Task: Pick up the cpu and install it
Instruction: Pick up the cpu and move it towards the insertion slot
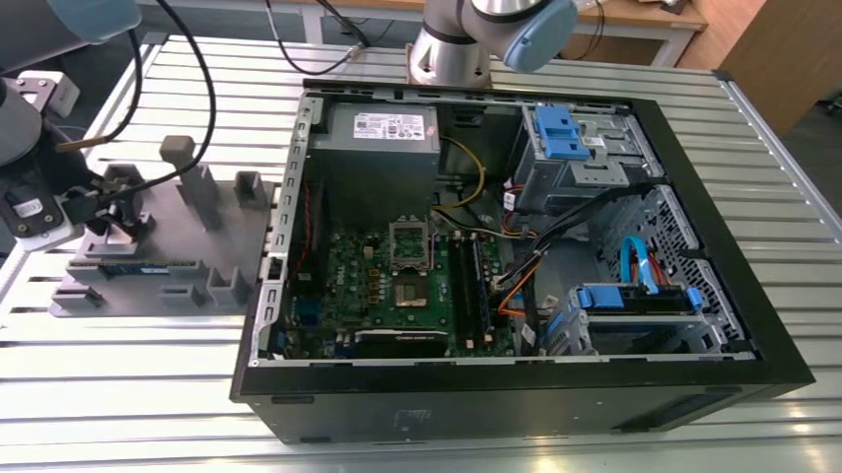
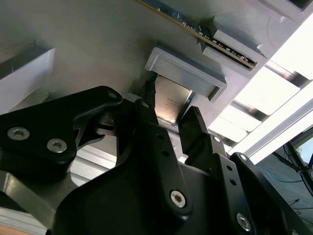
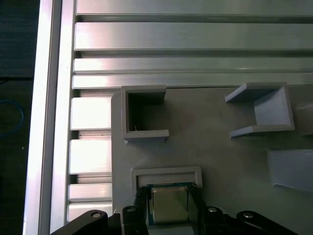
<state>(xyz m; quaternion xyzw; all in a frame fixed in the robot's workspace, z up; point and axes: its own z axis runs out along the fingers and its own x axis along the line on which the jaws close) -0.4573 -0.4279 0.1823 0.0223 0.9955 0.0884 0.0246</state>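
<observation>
cpu (image 3: 168, 203) in a recess (image 3: 166, 172) of the tray (image 3: 210, 152)

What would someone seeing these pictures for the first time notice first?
The open computer case dominates the exterior view, its green motherboard exposed. At that view's left sits a grey tray, and in both wrist views the hand is down at the shiny cpu lying in the tray's recess.
</observation>
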